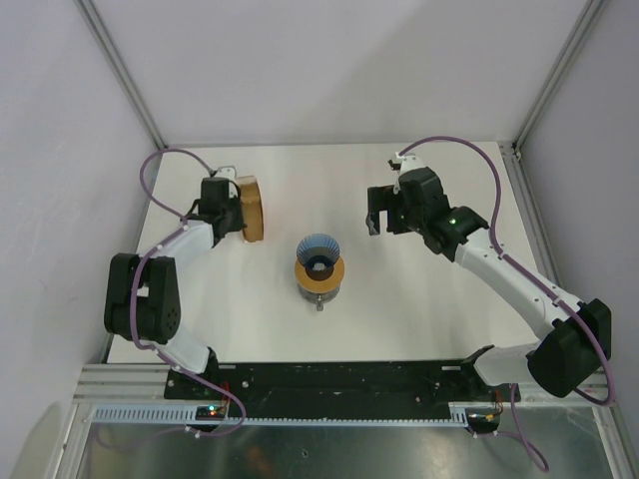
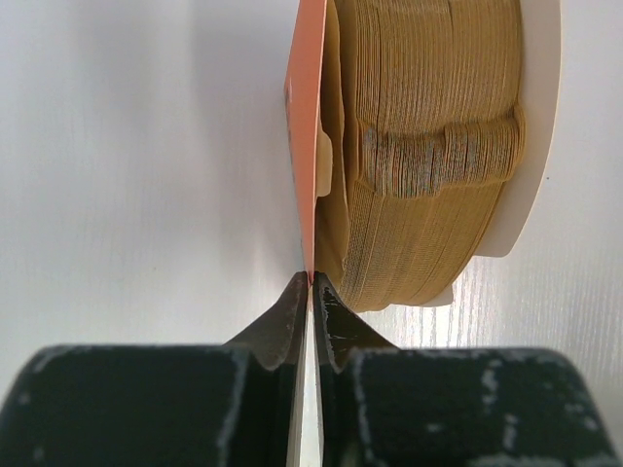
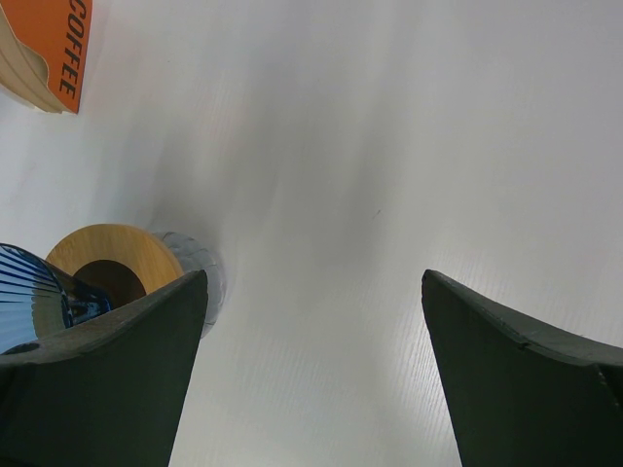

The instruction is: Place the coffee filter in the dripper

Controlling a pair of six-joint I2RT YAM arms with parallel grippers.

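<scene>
Dripper (image 1: 319, 265) stands mid-counter (image 1: 399, 319) in the top view, between the 2 grippers. There the left gripper (image 1: 238, 210) touches the orange packet (image 1: 252, 208), which stands on edge, and the right gripper (image 1: 382, 224) is held to the dripper's right, well apart. Left wrist: jaws nearly together at the edge of the packet's orange cover, apparently pinching it. The tan filters (image 2: 419, 146) are stacked inside the packet, just beside the tips. Right wrist: jaws wide apart over bare counter, dripper at lower left.

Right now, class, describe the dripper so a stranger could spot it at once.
Find the middle of the white table. The dripper stands there: a blue ribbed cone with an orange-brown ring collar, unlike the filter packet at the left gripper.
</scene>
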